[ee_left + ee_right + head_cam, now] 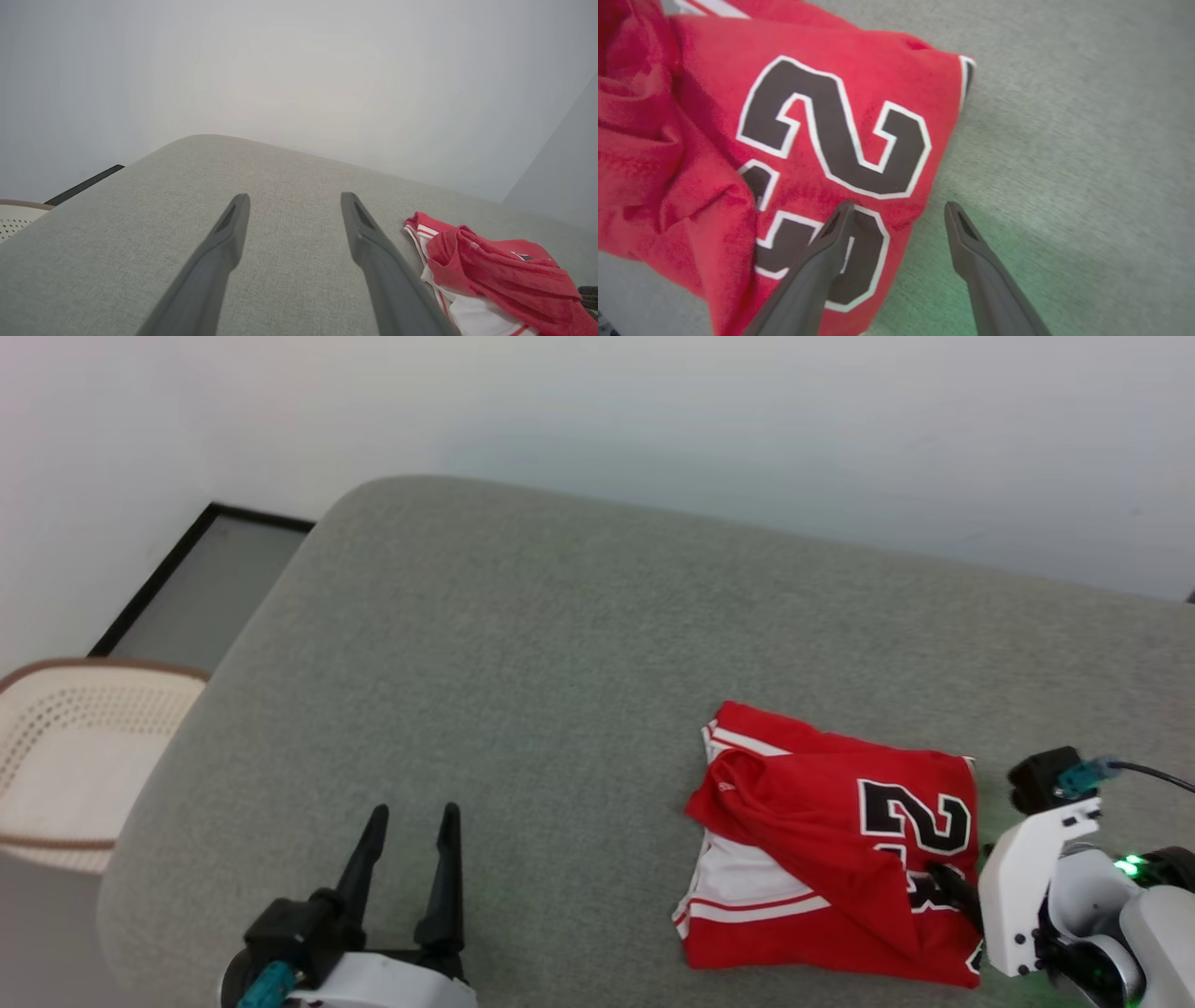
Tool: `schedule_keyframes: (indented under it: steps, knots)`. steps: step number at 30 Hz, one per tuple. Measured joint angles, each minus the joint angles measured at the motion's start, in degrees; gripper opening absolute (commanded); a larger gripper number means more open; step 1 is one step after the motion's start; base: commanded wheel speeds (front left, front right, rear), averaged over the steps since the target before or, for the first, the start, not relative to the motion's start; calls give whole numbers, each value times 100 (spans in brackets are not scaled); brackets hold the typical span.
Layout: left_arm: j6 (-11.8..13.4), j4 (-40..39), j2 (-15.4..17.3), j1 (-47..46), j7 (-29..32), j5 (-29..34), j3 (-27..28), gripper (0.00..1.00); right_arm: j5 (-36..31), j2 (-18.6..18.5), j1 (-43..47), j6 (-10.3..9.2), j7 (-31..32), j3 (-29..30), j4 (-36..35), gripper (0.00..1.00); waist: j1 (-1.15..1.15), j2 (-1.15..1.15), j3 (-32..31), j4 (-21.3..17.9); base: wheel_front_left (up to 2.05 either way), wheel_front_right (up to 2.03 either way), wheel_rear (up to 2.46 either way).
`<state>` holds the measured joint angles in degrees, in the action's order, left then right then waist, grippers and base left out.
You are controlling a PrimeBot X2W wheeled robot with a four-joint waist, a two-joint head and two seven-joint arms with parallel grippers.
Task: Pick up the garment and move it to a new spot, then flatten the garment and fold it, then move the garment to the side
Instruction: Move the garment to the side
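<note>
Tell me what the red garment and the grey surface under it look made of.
The garment: soft, matte knit fabric, probably synthetic jersey; it creases and drapes in loose folds, with a fine fuzzy grain up close. The grey surface: matte woven upholstery, likely over padding; heathered weave, rounded edge.

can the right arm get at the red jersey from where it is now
Probably yes: the right gripper is open, straddling the edge of the garment, with nothing in between.
</note>
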<state>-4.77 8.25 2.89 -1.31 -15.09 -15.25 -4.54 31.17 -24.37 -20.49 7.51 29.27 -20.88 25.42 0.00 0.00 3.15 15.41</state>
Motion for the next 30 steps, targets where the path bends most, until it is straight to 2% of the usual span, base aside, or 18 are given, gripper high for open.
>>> schedule_keyframes:
  steps: [6, 11, 12, 13, 14, 30]
  knots:
    - [75, 44, 0, -120, 0, -147, -183, 100, 210, -24, -260, 0, 778, -145, 162, 100, 0, 0, 224, 203, 0, 0, 0]
    - [99, 92, -1, -216, 0, -235, -281, 100, 165, 8, -444, 0, 916, -105, 331, 100, 0, 0, 364, 337, 0, 0, 0]
    - [99, 109, 0, -217, 0, -242, -286, 100, 163, 10, -473, 0, 921, -105, 354, 42, 0, 0, 385, 359, 0, 0, 0]
    - [99, 124, -1, -217, 0, -248, -288, 100, 163, 7, -492, -1, 944, -104, 370, 12, 0, 0, 402, 375, 0, 0, 0]
    - [99, 136, 0, -219, 0, -249, -287, 100, 165, -4, -507, -5, 948, -116, 363, 0, 0, 0, 417, 388, 0, 0, 0]
    - [45, 253, -1, -278, 0, -285, -116, 100, 683, -130, -865, 1, 644, -71, 254, 0, 0, 0, 280, 244, 0, 0, 0]
